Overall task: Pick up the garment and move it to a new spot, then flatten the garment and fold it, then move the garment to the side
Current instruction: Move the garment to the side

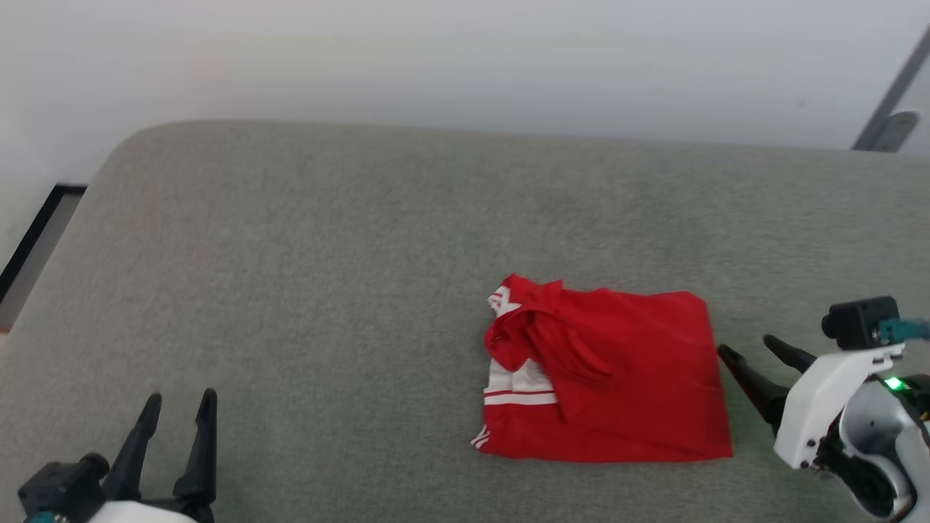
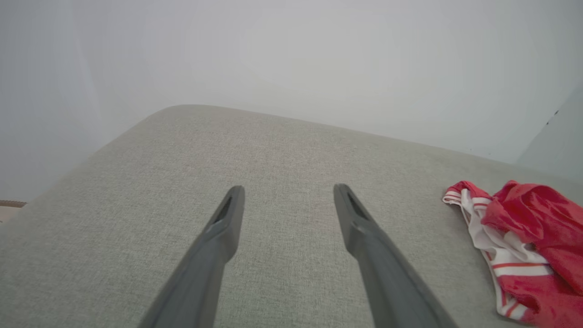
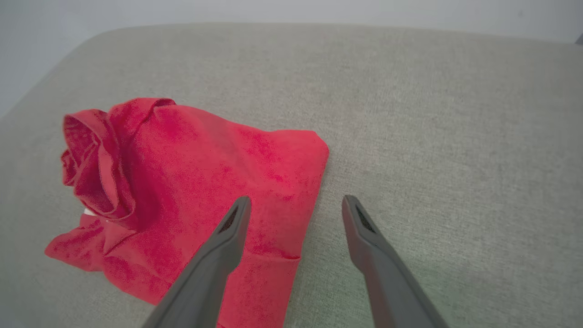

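The garment (image 1: pixel 625 378) lies folded into a rough red rectangle on the grey cushioned surface (image 1: pixel 327 290), right of centre, with white striped sleeve trim and a bunched fold on its left side. My right gripper (image 1: pixel 748 349) stands open just off the garment's right edge, fingers pointing left toward it. In the right wrist view the right gripper (image 3: pixel 296 202) straddles that edge of the garment (image 3: pixel 196 182), nothing held. My left gripper (image 1: pixel 178 403) is open at the lower left, far from the cloth. From the left wrist, the left gripper (image 2: pixel 287 191) points over bare cushion, the garment (image 2: pixel 524 241) at far right.
The cushion's rounded back-left corner (image 1: pixel 145 142) meets a pale wall (image 1: pixel 465 58). A dark floor strip (image 1: pixel 36 232) shows past the left edge, and a grey metal bracket (image 1: pixel 890 120) leans at the upper right. Bare cushion spreads left of the garment.
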`<state>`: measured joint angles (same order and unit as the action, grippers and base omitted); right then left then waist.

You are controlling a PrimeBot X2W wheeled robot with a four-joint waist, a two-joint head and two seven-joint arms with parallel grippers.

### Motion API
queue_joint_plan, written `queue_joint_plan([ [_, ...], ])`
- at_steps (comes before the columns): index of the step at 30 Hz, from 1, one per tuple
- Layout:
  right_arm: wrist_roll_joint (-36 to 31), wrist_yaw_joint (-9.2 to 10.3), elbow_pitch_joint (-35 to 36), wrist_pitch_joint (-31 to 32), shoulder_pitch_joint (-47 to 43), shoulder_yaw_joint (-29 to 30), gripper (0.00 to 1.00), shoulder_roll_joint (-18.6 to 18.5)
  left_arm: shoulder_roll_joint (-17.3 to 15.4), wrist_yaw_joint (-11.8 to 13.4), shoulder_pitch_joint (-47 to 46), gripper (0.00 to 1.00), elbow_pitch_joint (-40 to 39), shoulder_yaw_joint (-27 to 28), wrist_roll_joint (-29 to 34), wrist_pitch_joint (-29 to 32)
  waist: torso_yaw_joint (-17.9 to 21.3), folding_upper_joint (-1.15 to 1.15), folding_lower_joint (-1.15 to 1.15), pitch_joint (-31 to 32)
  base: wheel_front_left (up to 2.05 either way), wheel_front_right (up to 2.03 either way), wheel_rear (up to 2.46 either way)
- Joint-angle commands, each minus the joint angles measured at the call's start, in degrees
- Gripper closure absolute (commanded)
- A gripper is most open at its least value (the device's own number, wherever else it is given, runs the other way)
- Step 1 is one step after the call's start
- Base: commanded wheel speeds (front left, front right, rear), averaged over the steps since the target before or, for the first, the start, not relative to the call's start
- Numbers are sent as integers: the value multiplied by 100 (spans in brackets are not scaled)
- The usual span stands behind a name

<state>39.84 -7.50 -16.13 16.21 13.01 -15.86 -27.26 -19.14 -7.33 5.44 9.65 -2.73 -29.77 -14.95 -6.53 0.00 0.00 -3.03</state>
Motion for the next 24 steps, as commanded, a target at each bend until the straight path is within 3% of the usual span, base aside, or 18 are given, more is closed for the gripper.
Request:
queue_joint_plan([
  [1,75,3,-70,167,76,31,0,-12,-1,-17,-106,0,0,-14,-55,-29,-119,0,0,-132,0,0,0],
  [9,134,3,-455,1561,566,54,0,-23,23,-17,-394,0,94,-180,-141,-29,-389,0,0,-500,0,0,0],
  [20,208,0,-1448,3428,1066,-404,0,506,49,-17,-715,0,191,-354,-260,-29,-652,0,0,-815,0,0,0],
  [21,212,-1,-1504,3536,1069,-482,9,528,52,-17,-735,0,200,-364,-257,-29,-666,0,0,-827,0,0,0],
  [22,205,-6,-1525,3567,1080,-535,86,548,59,-17,-749,0,209,-380,-264,-29,-678,0,0,-834,0,0,0],
  [23,196,-6,-1531,3573,1096,-573,100,549,63,-17,-759,0,220,-392,-277,-29,-689,0,0,-838,0,0,0],
  [24,184,-6,-1521,3524,1138,-588,100,520,61,-17,-765,0,227,-395,-287,-29,-695,0,0,-843,0,0,0],
])
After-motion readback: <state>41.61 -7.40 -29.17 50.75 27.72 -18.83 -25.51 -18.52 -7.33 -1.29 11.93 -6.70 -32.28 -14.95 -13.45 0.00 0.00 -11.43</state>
